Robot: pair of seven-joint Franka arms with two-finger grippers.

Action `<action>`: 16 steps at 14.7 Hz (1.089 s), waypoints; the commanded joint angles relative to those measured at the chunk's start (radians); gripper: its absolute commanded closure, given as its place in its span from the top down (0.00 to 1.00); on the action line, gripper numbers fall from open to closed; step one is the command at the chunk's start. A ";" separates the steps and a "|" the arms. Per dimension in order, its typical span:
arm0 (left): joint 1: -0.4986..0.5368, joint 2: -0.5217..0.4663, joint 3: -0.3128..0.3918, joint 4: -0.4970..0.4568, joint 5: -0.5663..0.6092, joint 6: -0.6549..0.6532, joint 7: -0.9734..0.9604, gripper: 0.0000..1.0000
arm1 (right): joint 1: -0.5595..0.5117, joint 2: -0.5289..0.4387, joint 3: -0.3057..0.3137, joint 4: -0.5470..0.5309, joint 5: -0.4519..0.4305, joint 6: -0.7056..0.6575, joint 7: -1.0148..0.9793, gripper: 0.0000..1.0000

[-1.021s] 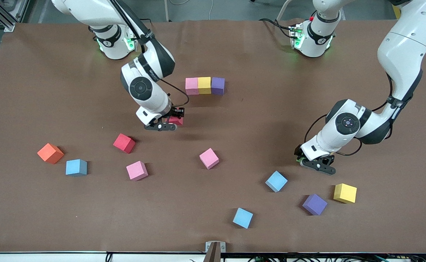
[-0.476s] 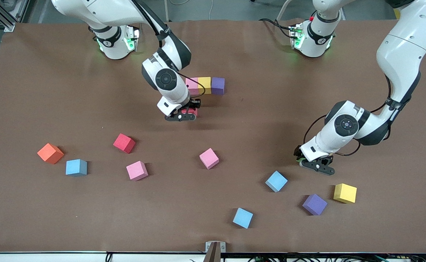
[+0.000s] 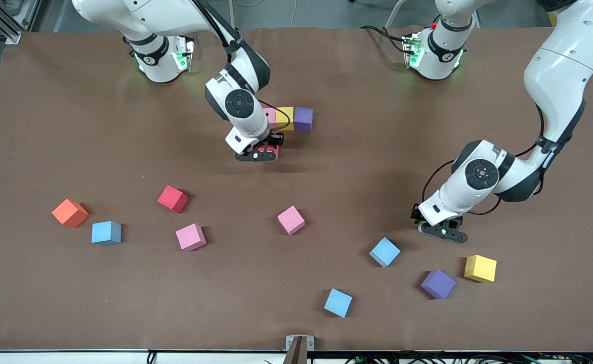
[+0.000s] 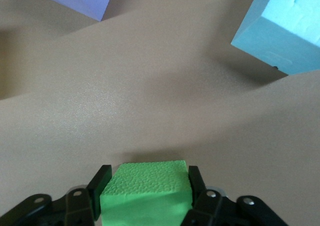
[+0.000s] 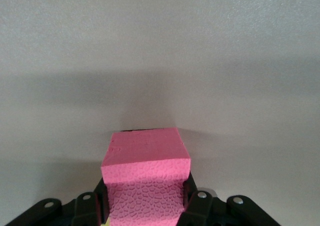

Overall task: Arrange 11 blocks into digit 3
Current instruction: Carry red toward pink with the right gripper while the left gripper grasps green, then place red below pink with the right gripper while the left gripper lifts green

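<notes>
A row of pink (image 3: 270,115), yellow (image 3: 285,118) and purple (image 3: 303,119) blocks lies mid-table toward the robots' bases. My right gripper (image 3: 258,154) (image 5: 146,186) is shut on a red block (image 3: 270,149) (image 5: 145,156), low over the table right next to the row's pink block. My left gripper (image 3: 440,231) (image 4: 148,175) is down at the table toward the left arm's end. Its fingers press both sides of a green block (image 3: 420,227) (image 4: 147,188), which is mostly hidden under the hand in the front view.
Loose blocks are scattered nearer the camera: red (image 3: 173,198), two pink (image 3: 191,237) (image 3: 291,220), three blue (image 3: 106,232) (image 3: 384,252) (image 3: 338,303), purple (image 3: 438,284), yellow (image 3: 480,268). An orange cube (image 3: 70,213) lies toward the right arm's end.
My right gripper has carried the red block across to the pink end of the row. My left gripper's fingers have closed onto the green block with almost no movement of the arm.
</notes>
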 commanded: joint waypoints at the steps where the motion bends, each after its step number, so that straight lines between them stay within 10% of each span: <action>1: -0.014 0.002 0.009 0.010 0.015 0.008 -0.026 0.26 | 0.012 -0.027 -0.005 -0.038 -0.001 0.006 0.015 0.00; 16: -0.007 -0.271 0.000 0.014 -0.316 -0.251 -0.228 0.14 | 0.029 -0.056 -0.005 -0.034 -0.093 -0.083 0.090 0.00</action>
